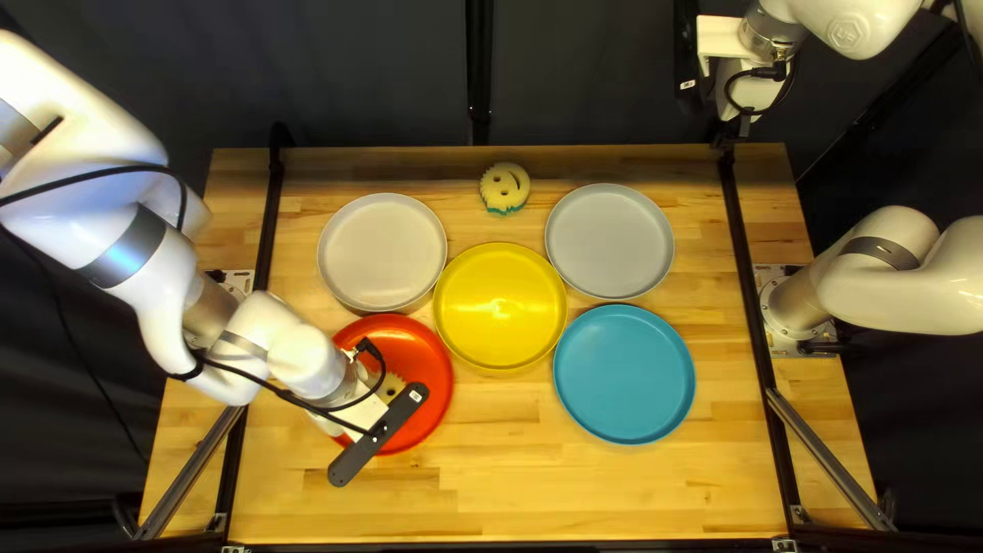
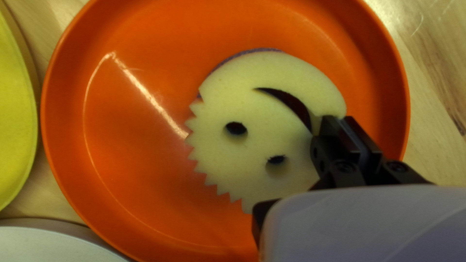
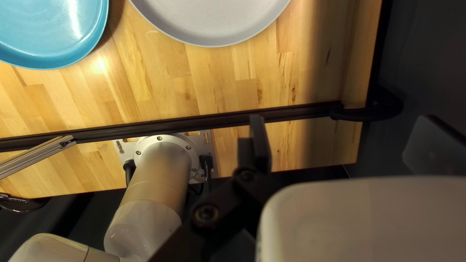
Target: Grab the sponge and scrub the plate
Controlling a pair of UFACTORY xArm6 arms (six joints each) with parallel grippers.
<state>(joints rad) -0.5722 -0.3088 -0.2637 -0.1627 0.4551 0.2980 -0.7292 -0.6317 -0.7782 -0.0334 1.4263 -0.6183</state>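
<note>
Wooden table (image 1: 492, 502) with a dark curtain (image 1: 369, 72) behind its far edge, and quick headcount for you all: five plates, two sponges, two arms. Plates go one white plate (image 1: 382, 251), one grey plate (image 1: 610, 241), one yellow plate (image 1: 500, 307), one blue plate (image 1: 624, 374) and one red plate (image 1: 425, 353). The spare sponge (image 1: 505, 186) is by the far edge, roughly between the white and grey ones

As for the one I'm working with, the smiley sponge (image 2: 257, 121) is inside the red plate's rim, its edge pinched in my left gripper (image 1: 360, 412), fingers nearly together and most of the sponge sticking out to one side, can't tell if it touches the plate. My right gripper (image 1: 746, 97) is up past the far edge, fingers wide apart, nothing in it
</note>
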